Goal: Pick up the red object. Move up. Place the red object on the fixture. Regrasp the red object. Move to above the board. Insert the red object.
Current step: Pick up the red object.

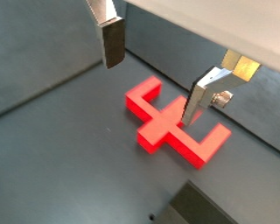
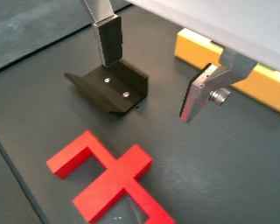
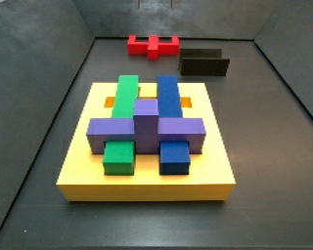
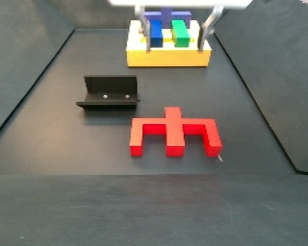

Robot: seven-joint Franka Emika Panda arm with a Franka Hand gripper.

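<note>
- My gripper (image 1: 154,66) carries two flat silver plate fingers (image 1: 202,94), thin and metallic, with a brushed sheen in both wrist views.
- One finger ends in a dark rectangular pad (image 2: 108,45), matt and almost black.
- The other finger (image 2: 201,94) has a small round screw or bolt near its base.
- Pale, off-white housing (image 2: 224,22) sits above the fingers.

No text, label, brand, number or sign can be read on the red object (image 4: 173,132), the fixture (image 4: 111,93), the board (image 3: 149,161) or the gripper (image 1: 154,68), which is seen above the floor.
</note>
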